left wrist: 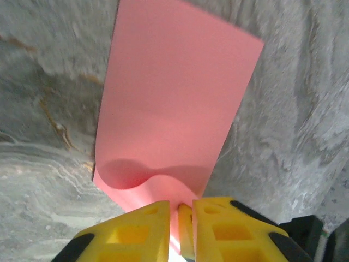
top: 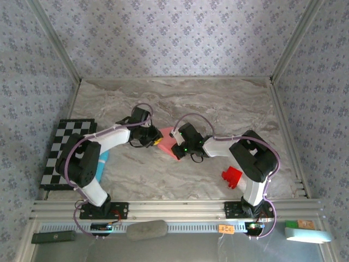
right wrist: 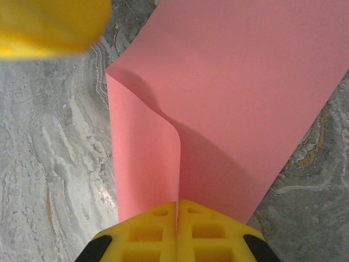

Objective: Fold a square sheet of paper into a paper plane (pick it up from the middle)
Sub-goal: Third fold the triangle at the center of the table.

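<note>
Salmon-pink square sheet of paper (top: 167, 135) mid-table between both arms; thin, smooth, partly lifted and curled. Left gripper (left wrist: 180, 215): yellow fingers nearly together, around sheet's edge, not yet closed on it. Right gripper (right wrist: 177, 210): clamped tight on raised fold. Grey marbled table (top: 229, 103) open behind. Chequered board (top: 62, 147) at left edge, red block (top: 233, 176) front right.

A grey-and-cream marble-patterned tabletop (top: 229, 103) lies at the centre. Pale lilac wallpapered walls with a small floral print (top: 174, 33) enclose it at 9, 12 and 3 o'clock, edged by silver metal corner posts (top: 54, 39). A ribbed aluminium rail (top: 174, 207) spans 6 o'clock. Soft, even light.
</note>
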